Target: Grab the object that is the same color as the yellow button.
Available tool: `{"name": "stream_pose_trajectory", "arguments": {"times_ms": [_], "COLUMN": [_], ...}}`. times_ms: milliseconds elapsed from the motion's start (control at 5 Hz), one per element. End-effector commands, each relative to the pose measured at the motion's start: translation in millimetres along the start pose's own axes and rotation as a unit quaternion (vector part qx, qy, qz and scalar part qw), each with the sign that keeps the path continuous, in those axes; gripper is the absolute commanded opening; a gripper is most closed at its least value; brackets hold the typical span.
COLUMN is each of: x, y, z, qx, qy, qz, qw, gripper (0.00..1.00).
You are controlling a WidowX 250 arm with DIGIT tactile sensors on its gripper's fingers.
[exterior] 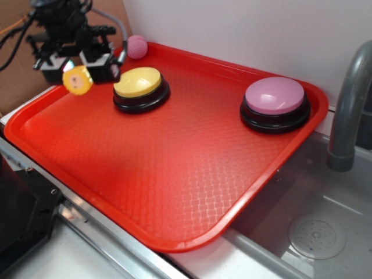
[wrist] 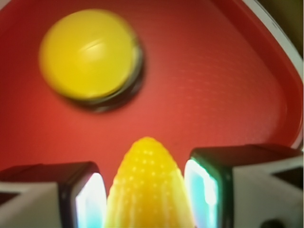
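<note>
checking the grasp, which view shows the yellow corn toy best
The wrist view: the yellow corn toy fills the lower centre, its dotted surface sharp between the gripper pads. The exterior view shows the toy small, only its pinkish-orange end face and yellow rim, held above the red tray.

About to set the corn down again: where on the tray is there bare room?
Bare: the wide front half of the red tray, and the strip between the yellow button and pink button. Crowded: the back-left corner, with pincer, yellow corn toy and pink ball.
</note>
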State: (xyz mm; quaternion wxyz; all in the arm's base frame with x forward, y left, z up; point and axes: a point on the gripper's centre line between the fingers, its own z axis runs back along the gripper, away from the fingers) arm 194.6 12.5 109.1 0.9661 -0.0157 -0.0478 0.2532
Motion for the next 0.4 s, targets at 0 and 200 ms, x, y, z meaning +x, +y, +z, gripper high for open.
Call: {"name": "stream_pose_trajectory", "arguments": {"times_ms": [0, 200], "x": [-20, -17], "y": [-33, -19], "z": [33, 31], "qx": [-0.036, -0.045], "qy": [0.008, 0.033], "qz": [-0.225, -0.195], "qw": [0.974, 0.979], "gripper": [0.00, 0.70]}}
